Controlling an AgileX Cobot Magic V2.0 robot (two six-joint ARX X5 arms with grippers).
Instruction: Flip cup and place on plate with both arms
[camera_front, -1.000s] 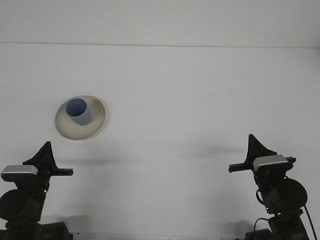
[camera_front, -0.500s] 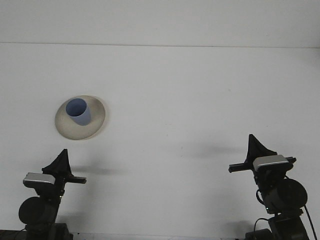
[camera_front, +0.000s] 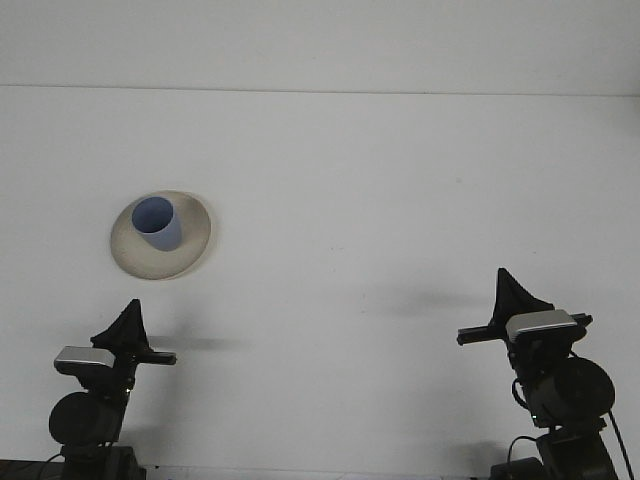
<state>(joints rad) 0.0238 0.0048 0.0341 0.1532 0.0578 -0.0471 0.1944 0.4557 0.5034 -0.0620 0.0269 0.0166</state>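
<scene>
Front view shows the left tool (camera_front: 130, 310) drawn back lower since a second ago; blue cup (camera_front: 157, 222) stands upright on plate (camera_front: 197, 245), so the task looks complete. Right tool (camera_front: 507, 290) rests apart. Whether either tool is open I cannot tell; neither holds anything.

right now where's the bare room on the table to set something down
Most of the table is bare: the whole middle and right side, from the plate across to above the right hand, and the strip behind the plate. The only taken spot is far left, where the blue cup stands on the plate, with the left hand just in front of it.
</scene>
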